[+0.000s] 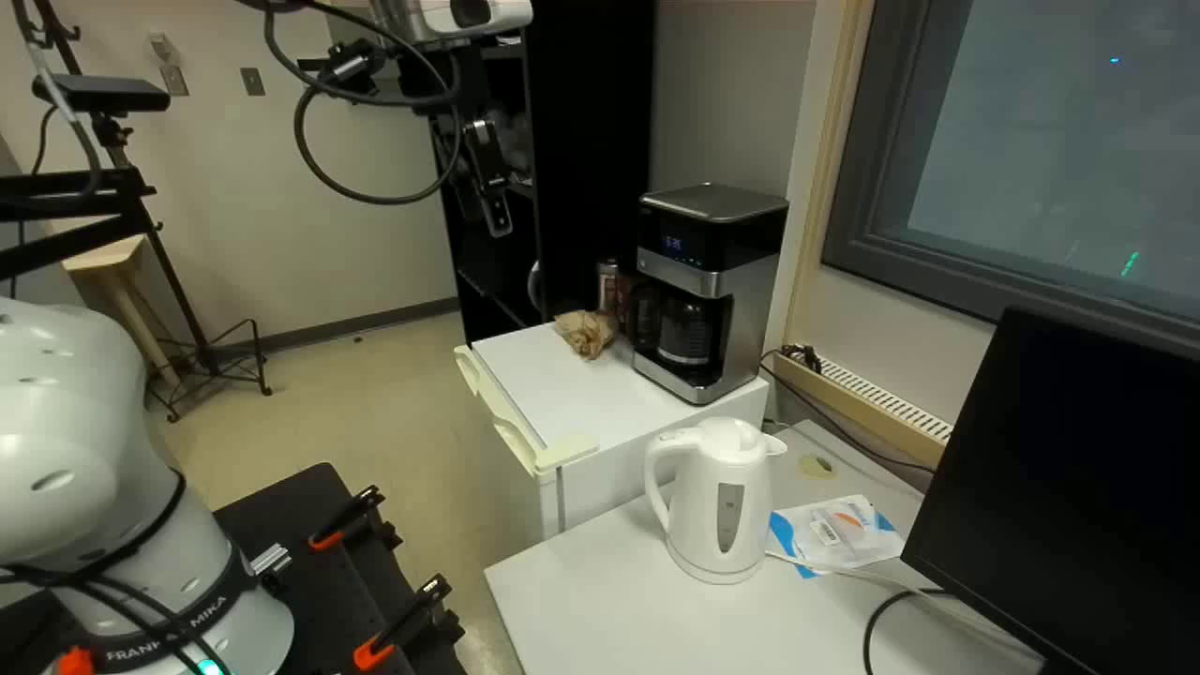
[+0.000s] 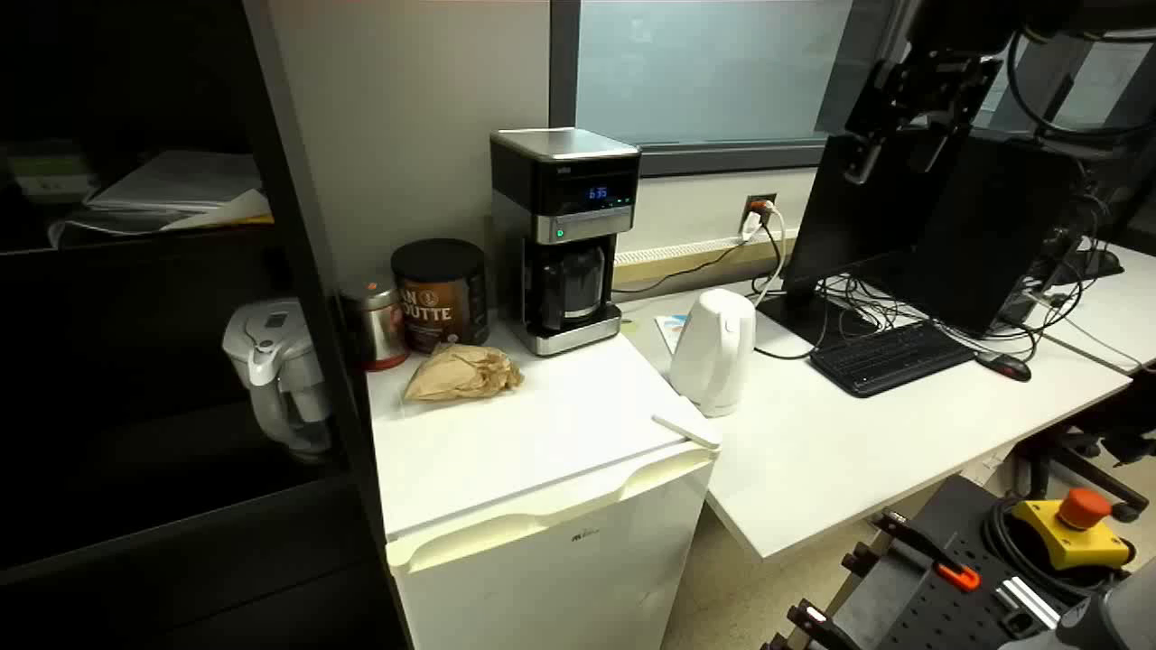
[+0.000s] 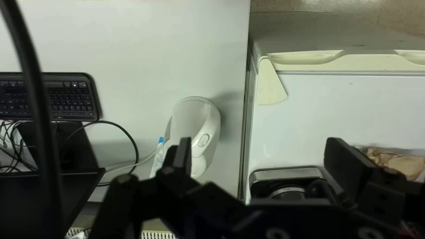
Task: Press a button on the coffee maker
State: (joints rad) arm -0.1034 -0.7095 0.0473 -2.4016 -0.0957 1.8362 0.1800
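Boxy metal-topped coffee maker [image 2: 569,229], angular hand [image 2: 895,165]

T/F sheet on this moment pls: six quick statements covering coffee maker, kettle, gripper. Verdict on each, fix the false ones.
1. The coffee maker stands on top of the fridge. True.
2. The coffee maker's front shows no lit digits. False: its display is lit, with blue digits.
3. Nothing sits inside the coffee maker. False: a carafe stands in it.
4. The white kettle stands on the white desk. True.
5. In the wrist view, the gripper is open. True.
6. The gripper is touching the coffee maker. False: it is clear of the machine in both exterior views.
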